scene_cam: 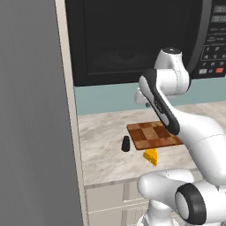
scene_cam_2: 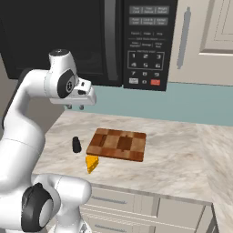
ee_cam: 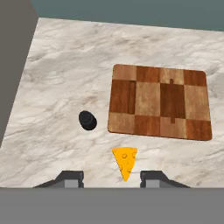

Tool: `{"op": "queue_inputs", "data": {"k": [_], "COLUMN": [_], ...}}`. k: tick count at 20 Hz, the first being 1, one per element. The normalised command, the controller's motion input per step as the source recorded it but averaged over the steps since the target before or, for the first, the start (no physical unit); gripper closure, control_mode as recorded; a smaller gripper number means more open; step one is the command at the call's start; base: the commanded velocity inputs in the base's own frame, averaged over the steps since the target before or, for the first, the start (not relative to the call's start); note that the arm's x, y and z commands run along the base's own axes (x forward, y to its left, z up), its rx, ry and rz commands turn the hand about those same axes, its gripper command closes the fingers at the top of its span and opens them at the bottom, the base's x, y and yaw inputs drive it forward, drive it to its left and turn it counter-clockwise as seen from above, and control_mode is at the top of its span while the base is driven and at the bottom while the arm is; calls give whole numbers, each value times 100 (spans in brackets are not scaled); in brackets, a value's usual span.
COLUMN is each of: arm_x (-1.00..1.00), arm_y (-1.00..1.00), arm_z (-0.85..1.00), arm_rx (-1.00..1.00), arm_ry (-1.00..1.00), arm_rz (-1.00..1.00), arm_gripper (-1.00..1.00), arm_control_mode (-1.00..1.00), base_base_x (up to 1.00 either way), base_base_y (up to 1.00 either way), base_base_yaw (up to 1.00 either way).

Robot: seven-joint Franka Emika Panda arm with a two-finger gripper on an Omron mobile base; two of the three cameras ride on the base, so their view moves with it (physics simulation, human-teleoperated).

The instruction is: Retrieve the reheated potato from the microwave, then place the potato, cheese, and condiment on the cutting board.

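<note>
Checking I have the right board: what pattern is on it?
The board has light and dark brown wooden checks, clearest in the hand view.

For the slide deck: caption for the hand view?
Hand view over marble counter: bare cutting board, condiment and cheese beside it.

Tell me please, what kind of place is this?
Most likely a home kitchen: a black microwave is mounted above a marble-look counter, and a checkered cutting board lies there beside a cheese wedge.

Microwave (scene_cam_2: pixel 68 36) button panel (scene_cam_2: pixel 145 43): key labels too blurred, none legible.
</note>
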Motion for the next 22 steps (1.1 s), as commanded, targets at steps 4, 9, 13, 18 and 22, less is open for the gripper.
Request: {"op": "queue_inputs", "data": {"k": [4, 9, 13, 18, 22], "arm_x": [-10, -19, -30, -28, -18], "arm_y": [0, 0, -11, -25, -25], "arm_z": [0, -5, 0, 14, 29], "arm_rx": [0, 0, 0, 2, 0], "arm_ry": [-8, 0, -3, -11, -11], "arm_rz": [0, 0, 0, 0, 0], "arm_gripper": [-100, -100, -100, -100, -100], "arm_control_mode": [-100, -100, -100, -100, -100], "base_base_x": [0, 0, 0, 0, 0], "base_base_y": [0, 0, 0, 0, 0], "base_base_yaw": [0, 0, 0, 0, 0]}}
